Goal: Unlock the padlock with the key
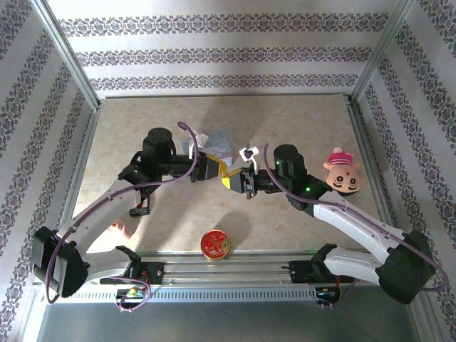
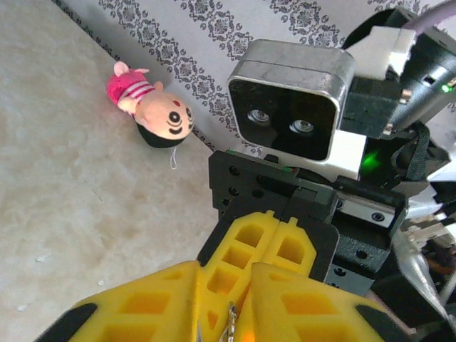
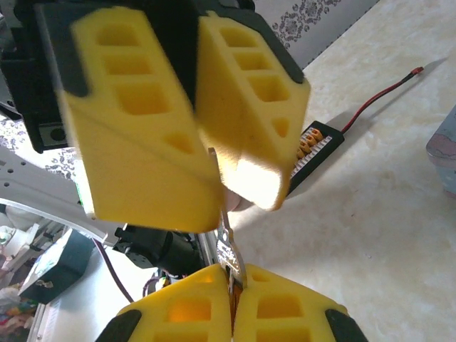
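left pincer (image 3: 228, 203) and right pincer (image 3: 234, 278) meet tip to tip above the tabletop (image 1: 299, 128).
a pastel-blue box (image 1: 217, 142) lies just behind them, a round red-and-gold tin (image 1: 215, 244) near the front edge, both insides hidden. the left is still closing; the right pinches the key (image 3: 229, 242), which reaches the left tips.

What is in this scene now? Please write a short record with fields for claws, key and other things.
left claw: closing on one end of the key
right claw: shut on its other end, facing the left claw
key: thin, silvery, bridging both claws
red-and-gold tin: near edge, between the arm bases
doll: lying right of the right arm
blue box: just behind the claws
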Available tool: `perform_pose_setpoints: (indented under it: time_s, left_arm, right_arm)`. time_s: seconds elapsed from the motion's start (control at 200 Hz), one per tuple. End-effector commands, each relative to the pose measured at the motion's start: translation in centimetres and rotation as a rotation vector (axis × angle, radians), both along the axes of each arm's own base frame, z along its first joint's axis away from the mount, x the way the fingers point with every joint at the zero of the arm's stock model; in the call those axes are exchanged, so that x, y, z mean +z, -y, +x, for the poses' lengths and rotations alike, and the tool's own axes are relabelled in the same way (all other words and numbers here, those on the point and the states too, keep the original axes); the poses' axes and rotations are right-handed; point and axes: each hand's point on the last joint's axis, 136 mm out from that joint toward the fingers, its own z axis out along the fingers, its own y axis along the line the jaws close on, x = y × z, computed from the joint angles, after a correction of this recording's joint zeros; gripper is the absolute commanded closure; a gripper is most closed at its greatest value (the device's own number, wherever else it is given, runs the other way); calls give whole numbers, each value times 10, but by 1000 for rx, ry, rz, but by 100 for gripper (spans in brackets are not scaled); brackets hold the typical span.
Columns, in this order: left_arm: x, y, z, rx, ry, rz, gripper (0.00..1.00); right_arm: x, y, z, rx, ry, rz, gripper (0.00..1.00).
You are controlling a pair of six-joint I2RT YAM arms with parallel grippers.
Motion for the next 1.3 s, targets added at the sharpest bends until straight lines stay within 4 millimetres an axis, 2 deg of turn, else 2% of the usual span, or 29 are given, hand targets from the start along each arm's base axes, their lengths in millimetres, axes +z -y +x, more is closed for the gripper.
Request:
perform_pose_setpoints:
  time_s: [0.0, 0.065, 0.08, 0.13, 0.19, 0.305, 0.46, 0.61, 0.845, 1.064, 1.294]
  left_arm:
    - [4, 0, 2, -16, 36, -20, 89]
    - [2, 0, 4, -5, 36, -15, 100]
    - [1, -1, 5, 1, 38, -14, 100]
    - [-1, -2, 8, 20, 43, -8, 100]
    - [-3, -6, 12, 46, 52, -7, 100]
    - [-3, -15, 20, 97, 66, -53, 100]
    - [7, -25, 26, 113, 74, -171, 100]
    - [17, -30, 28, 107, 90, -249, 100]
    - [29, -31, 26, 73, 88, -323, 100]
    - [30, -31, 25, 67, 76, -332, 100]
    - [31, -31, 22, 60, 77, -332, 100]
  right_arm:
    - [14, -2, 1, 17, 18, 26, 100]
    - [14, -2, 1, 18, 20, 26, 100]
    - [14, -2, 1, 15, 20, 26, 97]
    - [13, 0, 4, -5, 25, 22, 80]
    - [11, 3, 8, -41, 34, 17, 67]
    - [9, 13, 19, -140, 47, 25, 55]
    - [23, 21, 20, -213, 102, 121, 41]
    - [33, 20, 23, -241, 107, 193, 43]
    - [47, -2, 23, -148, 102, 284, 46]
    - [58, -17, 24, -76, 121, 341, 47]
    - [60, -19, 27, -75, 133, 353, 47]
